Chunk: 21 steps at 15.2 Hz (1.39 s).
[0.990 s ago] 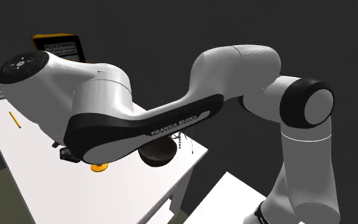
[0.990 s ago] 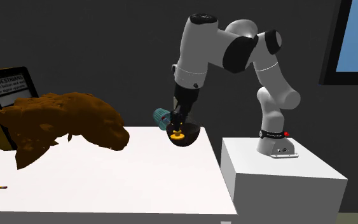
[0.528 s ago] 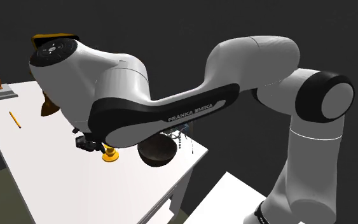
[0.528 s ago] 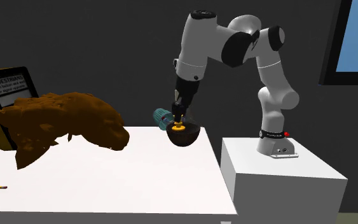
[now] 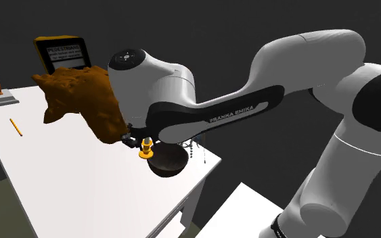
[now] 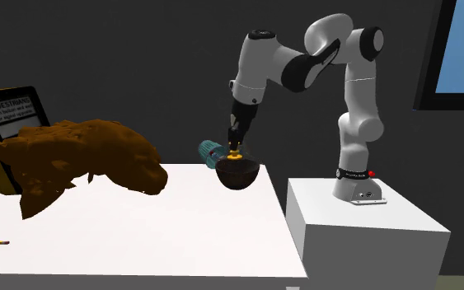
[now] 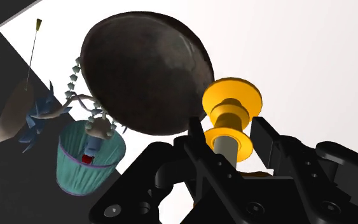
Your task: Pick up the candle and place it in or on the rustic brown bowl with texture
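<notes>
Candle (image 7: 231,118), upright, long axis along the fingers (image 7: 264,140) clamped on it, flared end down by rim of dark bowl (image 7: 145,70)

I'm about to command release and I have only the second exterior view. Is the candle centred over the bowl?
Observer: No. In the wrist view the orange spool-shaped candle sits at the rim of the dark round bowl, off its middle.
Operator: Is the grip sound?
Observer: The black tool is shut on the candle's orange upper flange, one finger on each side.
Operator: Which way should I shift?
Observer: In the shoulder view the candle hangs over the bowl's rim on that view's left, so probably toward that view's right.
</notes>
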{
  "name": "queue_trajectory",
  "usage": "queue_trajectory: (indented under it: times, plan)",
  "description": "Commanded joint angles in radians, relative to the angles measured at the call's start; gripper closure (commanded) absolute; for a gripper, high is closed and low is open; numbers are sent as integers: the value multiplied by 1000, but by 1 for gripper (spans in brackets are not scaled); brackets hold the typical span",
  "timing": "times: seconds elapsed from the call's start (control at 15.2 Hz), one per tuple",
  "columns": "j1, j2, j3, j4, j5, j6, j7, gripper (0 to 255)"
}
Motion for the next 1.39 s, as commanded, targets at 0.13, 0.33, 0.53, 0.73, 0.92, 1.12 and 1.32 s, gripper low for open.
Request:
queue_trajectory:
  times: [0.13,0.33,0.53,0.73,0.92,1.12,1.32]
  plan:
    - [-68,-121,-42,-145,60,100,-100,255]
    - [-102,-195,-86,-233,95,163,-180,255]
    - [-121,-231,-118,-292,106,211,-224,255]
    - [-123,-213,-115,-315,86,244,-199,255]
    - [-125,-192,-112,-335,64,276,-173,255]
    - [-127,-174,-110,-350,43,301,-150,255]
    - [-127,-174,-110,-350,43,301,-150,255]
